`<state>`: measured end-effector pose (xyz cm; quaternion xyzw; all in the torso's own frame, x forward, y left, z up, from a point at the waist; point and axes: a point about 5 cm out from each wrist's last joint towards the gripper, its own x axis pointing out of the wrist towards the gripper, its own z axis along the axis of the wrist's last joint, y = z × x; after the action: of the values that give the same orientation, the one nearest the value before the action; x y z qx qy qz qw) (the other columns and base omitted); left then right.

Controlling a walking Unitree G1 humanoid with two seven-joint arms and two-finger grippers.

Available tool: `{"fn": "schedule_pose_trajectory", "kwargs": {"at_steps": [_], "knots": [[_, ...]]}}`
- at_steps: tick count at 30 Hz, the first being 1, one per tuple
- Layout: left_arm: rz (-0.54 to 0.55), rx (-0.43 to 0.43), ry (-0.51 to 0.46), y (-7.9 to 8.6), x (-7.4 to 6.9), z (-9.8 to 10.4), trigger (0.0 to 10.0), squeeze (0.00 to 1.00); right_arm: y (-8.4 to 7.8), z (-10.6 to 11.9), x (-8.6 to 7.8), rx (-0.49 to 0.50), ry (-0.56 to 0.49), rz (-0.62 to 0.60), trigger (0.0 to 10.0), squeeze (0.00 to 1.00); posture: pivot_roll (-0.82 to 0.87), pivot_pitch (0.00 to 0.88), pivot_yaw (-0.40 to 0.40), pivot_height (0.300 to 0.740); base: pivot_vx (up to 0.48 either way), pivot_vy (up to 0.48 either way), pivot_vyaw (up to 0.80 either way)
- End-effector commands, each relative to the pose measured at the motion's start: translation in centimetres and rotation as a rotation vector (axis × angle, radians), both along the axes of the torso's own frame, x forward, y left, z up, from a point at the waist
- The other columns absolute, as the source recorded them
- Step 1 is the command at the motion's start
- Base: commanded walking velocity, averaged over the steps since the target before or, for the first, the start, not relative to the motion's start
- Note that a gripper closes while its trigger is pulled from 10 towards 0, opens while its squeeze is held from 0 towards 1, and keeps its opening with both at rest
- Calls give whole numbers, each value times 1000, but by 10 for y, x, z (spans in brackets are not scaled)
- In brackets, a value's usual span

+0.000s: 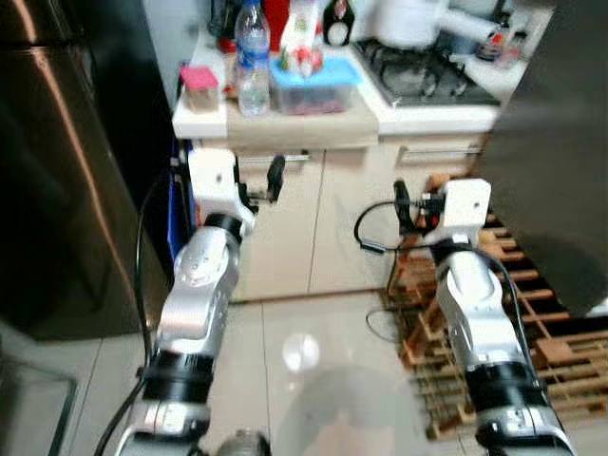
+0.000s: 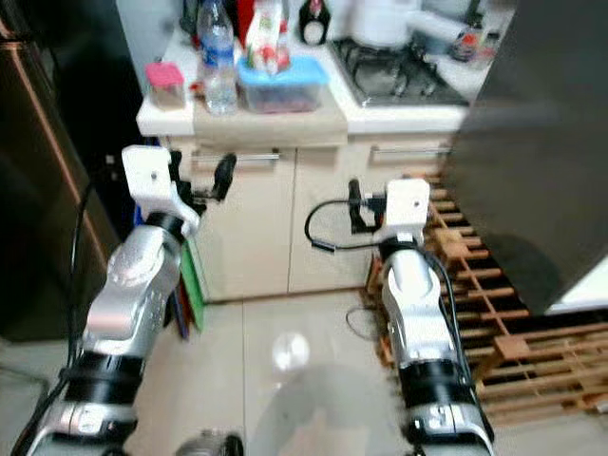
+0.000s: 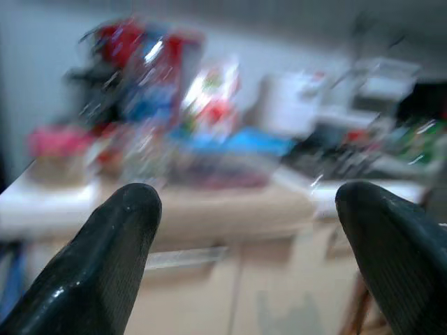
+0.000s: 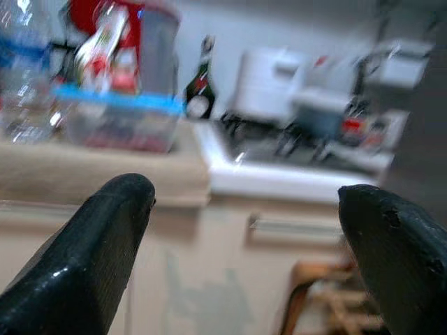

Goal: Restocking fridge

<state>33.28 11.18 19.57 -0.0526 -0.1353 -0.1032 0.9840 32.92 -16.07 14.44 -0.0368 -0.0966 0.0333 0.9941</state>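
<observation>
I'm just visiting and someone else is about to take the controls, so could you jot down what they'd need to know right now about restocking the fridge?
Left gripper: open, empty, raised in front of the cabinet below the counter.
Right gripper: open, empty, raised before the cabinet doors, next to the wooden rack.
Things: water bottle, blue-lidded container and pink-lidded jar stand on the counter, left of the gas hob. The dark fridge stands on the robot's left.
Done: nothing picked up yet.
Left: reach the counter, take an item, carry it to the fridge.
</observation>
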Motion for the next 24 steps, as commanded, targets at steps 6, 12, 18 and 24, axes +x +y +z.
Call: {"fn": "schedule_pose_trajectory", "kwargs": {"at_steps": [6, 12, 18, 24], "knots": [[-9, -14, -75, -6, 2, 18, 10000, 0, 8, 12, 0, 42, -20, 48, 10000, 176, -142, 0, 8, 740, 480, 0, 0], [-10, -20, -90, -9, 4, 22, 10000, 0, 9, 11, 1, 28, -18, 57, 10000, 196, -141, 0, 5, 740, 480, 0, 86], [-38, 3, -106, -13, 4, 27, 10000, 0, 13, 11, 1, 23, -15, 67, 10000, 216, -128, 0, 17, 740, 480, 0, 676], [-77, 22, -146, -17, 2, 43, 10000, 0, 15, 14, 2, 37, -32, 48, 10000, 184, -112, 0, 25, 740, 474, 0, 542]]}}
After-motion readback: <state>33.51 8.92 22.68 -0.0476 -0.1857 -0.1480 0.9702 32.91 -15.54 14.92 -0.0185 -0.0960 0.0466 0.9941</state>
